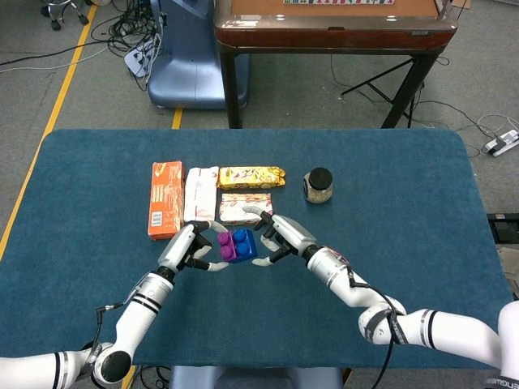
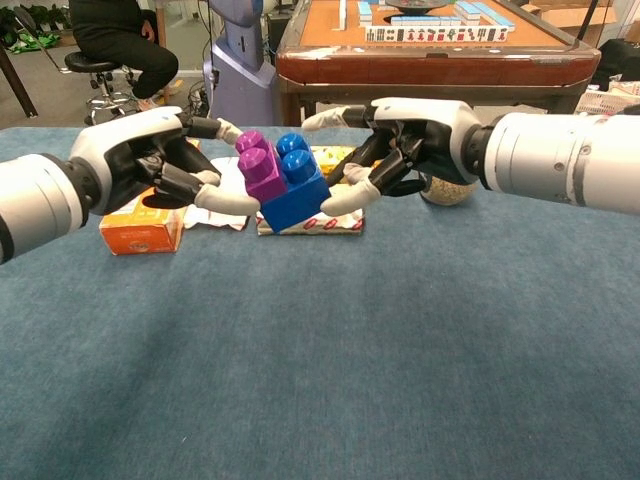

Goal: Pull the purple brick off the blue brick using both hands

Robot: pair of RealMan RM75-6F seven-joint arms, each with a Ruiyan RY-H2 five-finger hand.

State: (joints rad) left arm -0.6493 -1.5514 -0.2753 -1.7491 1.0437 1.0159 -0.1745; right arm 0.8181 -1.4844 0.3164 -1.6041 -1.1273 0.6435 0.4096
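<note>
The purple brick (image 2: pixel 261 168) (image 1: pixel 225 245) is still stuck to the left side of the larger blue brick (image 2: pixel 296 186) (image 1: pixel 243 243), and the pair hangs tilted above the table. My left hand (image 2: pixel 150 160) (image 1: pixel 188 245) pinches the purple brick from the left. From the right, my right hand (image 2: pixel 400 140) (image 1: pixel 280 235), still open, brings its fingertips up to the blue brick's right side, thumb low and a finger over the top.
Behind the bricks lie an orange box (image 1: pixel 165 210), a white packet (image 1: pixel 201 194), a yellow packet (image 1: pixel 251 176) and a pink-white packet (image 1: pixel 242 207). A small black-lidded jar (image 1: pixel 317 185) stands at the right. The table's blue cloth (image 2: pixel 330 370) spreads in front.
</note>
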